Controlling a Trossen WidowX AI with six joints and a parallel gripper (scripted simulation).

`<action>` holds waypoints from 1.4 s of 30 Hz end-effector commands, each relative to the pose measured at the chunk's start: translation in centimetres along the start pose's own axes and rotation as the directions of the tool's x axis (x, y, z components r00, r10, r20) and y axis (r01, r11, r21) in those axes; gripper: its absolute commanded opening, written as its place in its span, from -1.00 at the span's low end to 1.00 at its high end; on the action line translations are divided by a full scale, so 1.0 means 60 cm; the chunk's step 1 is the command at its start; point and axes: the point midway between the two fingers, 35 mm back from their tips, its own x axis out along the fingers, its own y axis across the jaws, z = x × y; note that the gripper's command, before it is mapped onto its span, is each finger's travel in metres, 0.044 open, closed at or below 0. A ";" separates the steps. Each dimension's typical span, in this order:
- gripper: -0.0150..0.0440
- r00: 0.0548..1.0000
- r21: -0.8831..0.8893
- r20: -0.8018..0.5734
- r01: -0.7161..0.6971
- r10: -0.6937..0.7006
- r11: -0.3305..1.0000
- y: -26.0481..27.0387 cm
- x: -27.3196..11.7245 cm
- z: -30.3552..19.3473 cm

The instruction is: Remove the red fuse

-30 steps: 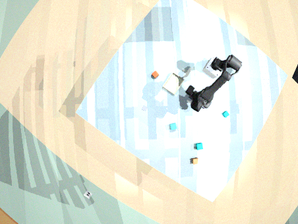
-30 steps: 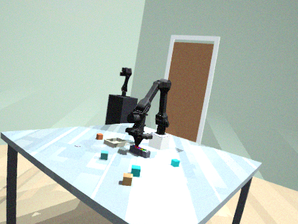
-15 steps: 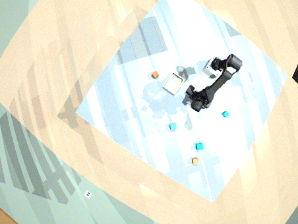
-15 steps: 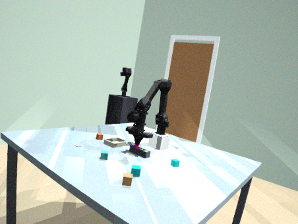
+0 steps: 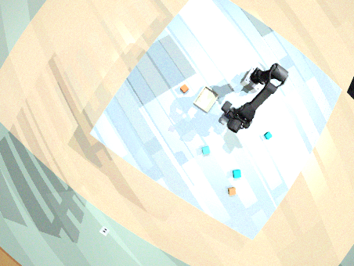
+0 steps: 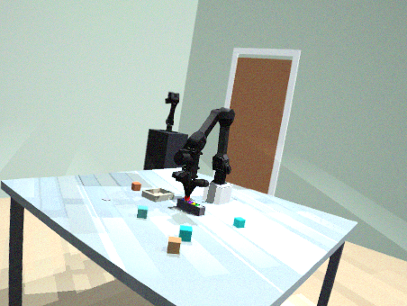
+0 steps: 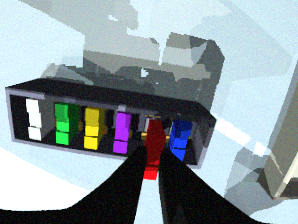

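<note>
Currently the pale blue-white streaked table top (image 6: 279,252) carries everything; the single black six-joint arm (image 6: 208,130) reaches down from its white base block (image 6: 218,193) toward the dark rectangular fuse block (image 7: 107,96), which lies on the table just in front of that base; the shallow cream-coloured square tray (image 5: 206,99) sits beside the block, near it but apart, on the side away from the base in the top view; the black parallel-jaw gripper (image 7: 152,156) hangs directly above the block, fingers pointing down; its two dark fingers are pinched on the small red plastic fuse (image 7: 153,144), one on each flat side; the red fuse stands fifth in the row, between the purple fuse (image 7: 121,132) and the blue fuse (image 7: 180,140), both just beside it; it appears to sit a little proud of its neighbours, though whether its foot has cleared the slot I cannot tell; its long axis runs vertical, in line with the gripper's approach axis, top end toward the wrist; judgement: the coming move turns on this alignment; travel must stay along the fuse's own axis, straight up, since any sideways drift would bring fuse or fingers against the purple or blue neighbour; only once clear of the block should it carry across toward the tray.
</note>
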 end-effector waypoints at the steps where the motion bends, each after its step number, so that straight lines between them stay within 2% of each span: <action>1: -0.49 1.000 0.001 0.002 0.000 0.000 1.000 0.000 -0.004 0.001; 25: -0.49 1.000 0.003 0.002 0.001 -0.001 1.000 0.000 -0.025 0.000; 42: -0.49 1.000 0.003 0.002 0.002 -0.002 1.000 -0.001 -0.061 0.000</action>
